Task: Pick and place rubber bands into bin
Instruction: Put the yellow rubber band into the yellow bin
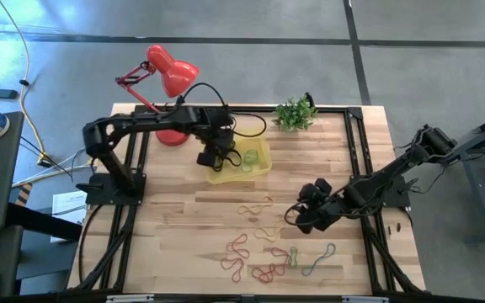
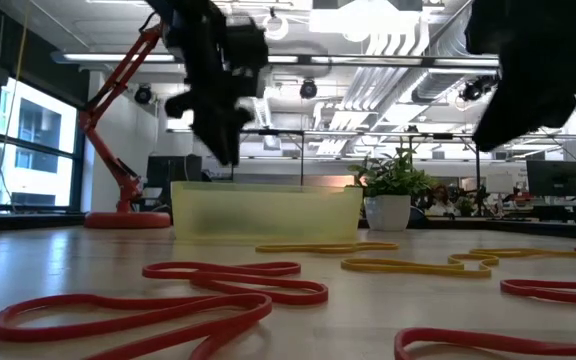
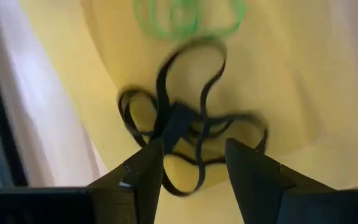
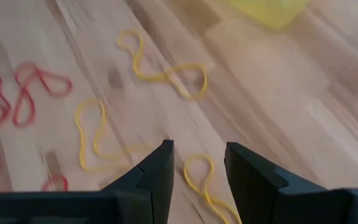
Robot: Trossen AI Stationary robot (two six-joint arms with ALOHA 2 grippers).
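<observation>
Left gripper (image 3: 194,165) parted over bin (image 1: 261,167); right gripper (image 4: 197,162) above table.

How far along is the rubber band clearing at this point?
Early. Done: a green band lies in the yellow bin. In hand: the left gripper, open over the bin, with black bands below it. Left: many red and yellow bands on the table; the right gripper hovers open above them.

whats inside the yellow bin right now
Inside the bin lie a green rubber band and tangled black rubber bands, just below the open left gripper. The gripper covers part of the bin's floor.
</observation>
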